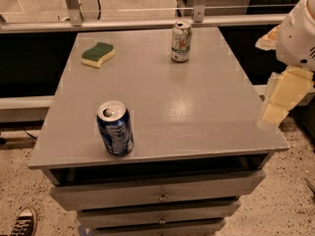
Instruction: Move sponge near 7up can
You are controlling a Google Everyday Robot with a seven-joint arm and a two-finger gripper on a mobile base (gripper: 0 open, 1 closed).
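Wavy sponge (pixel 98 54), green scrub top on yellow foam: far-left on smooth gray table (pixel 197 107). Cylindrical 7up can (pixel 181 42): far-centre, well apart. Gripper (pixel 278 104) beside right edge, holds nothing; fully open.

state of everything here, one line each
sponge, lying flat, green side up, back left of the table, not held
7up can, upright at the back, apart from the sponge
blue can, upright near the front left
drawers, shut
gripper, off the table's right edge, holding nothing
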